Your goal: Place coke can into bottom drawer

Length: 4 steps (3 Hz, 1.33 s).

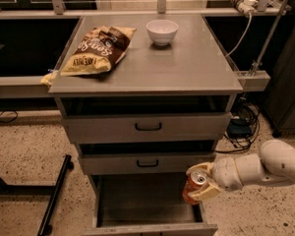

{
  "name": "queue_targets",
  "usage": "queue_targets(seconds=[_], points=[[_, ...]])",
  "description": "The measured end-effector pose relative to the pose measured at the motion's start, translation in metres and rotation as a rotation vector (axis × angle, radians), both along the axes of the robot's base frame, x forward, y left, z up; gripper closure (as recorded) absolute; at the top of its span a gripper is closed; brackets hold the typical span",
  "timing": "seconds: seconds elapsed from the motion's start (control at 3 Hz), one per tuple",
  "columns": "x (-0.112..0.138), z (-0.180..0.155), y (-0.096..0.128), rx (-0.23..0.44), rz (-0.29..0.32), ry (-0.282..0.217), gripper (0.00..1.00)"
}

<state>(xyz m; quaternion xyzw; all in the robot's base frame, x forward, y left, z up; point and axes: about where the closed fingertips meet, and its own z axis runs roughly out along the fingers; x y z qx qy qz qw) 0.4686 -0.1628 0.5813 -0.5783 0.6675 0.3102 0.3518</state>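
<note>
The arm reaches in low from the right; its gripper, clamped on the upright coke can, hangs over the open bottom drawer's right side.

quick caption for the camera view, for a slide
Robot tool holds the small red coke can over the right edge of the open grey metal bottom drawer.

Cream hand lower right; rounded white arm.

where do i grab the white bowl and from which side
Pinch the rim of the white bowl from above: it stands upright, mouth open upward. The gripper, low above the open bottom drawer at its right side, is shut on the coke can.
</note>
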Motion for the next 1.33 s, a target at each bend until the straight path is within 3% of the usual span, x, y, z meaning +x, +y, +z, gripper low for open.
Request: queue_targets(seconds=[0.33, 0.67, 1.0, 1.33], points=[[0.000, 0.000, 0.000, 0.000, 0.000, 0.000, 1.00], [-0.023, -0.040, 0.003, -0.003, 0.028, 0.019, 1.00], [-0.057, -0.114, 0.011, 0.030, 0.059, 0.010, 1.00], [-0.069, -0.192, 0.020, 0.087, 0.104, 0.006, 1.00]])
